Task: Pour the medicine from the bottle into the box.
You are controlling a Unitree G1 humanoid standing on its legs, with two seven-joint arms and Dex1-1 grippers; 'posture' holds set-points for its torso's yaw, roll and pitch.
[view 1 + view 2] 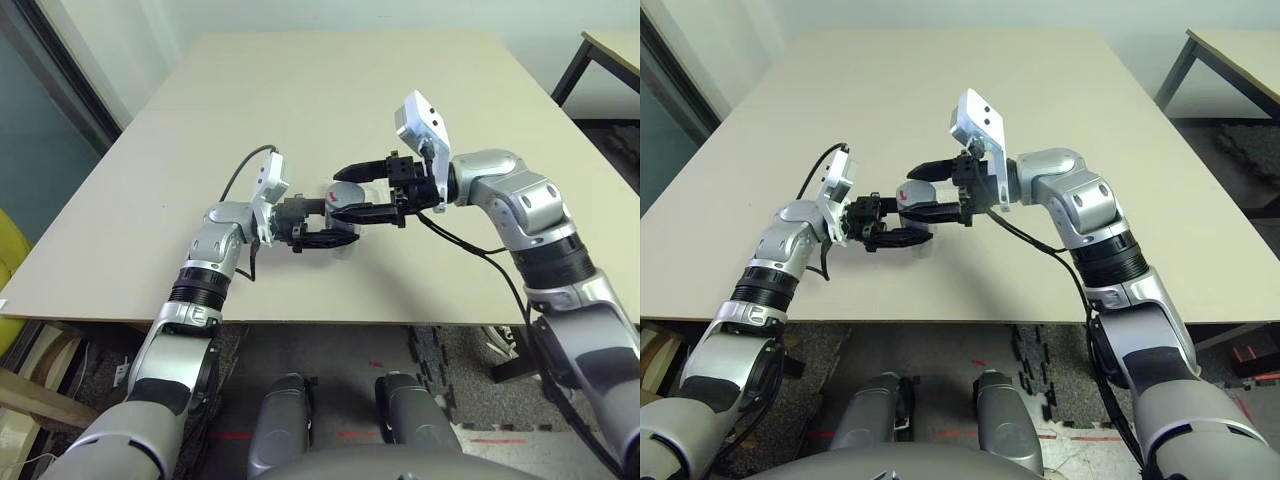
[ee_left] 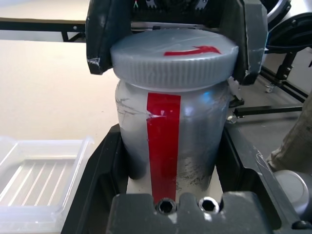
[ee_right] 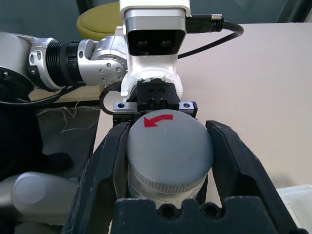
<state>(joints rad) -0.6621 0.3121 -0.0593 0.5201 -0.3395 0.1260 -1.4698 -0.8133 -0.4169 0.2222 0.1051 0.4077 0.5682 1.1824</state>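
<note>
Head views: the bottle (image 1: 338,205) is held above the desk (image 1: 330,90), between both arms; the left end effector (image 1: 325,225) is clamped on its body, the right end effector (image 1: 352,190) is closed on the grey cap (image 1: 347,192) from the opposite side. Left wrist view: the bottle body with a red stripe (image 2: 163,141) is gripped between the left fingers (image 2: 100,165); the cap with a red arrow is pinched by the right fingers (image 2: 100,34); the box (image 2: 41,178) is seen lying on the desk just beside and below the bottle. Right wrist view: the cap (image 3: 168,151) is clamped between both right fingers (image 3: 105,161), with the left wrist camera (image 3: 155,34) directly behind.
</note>
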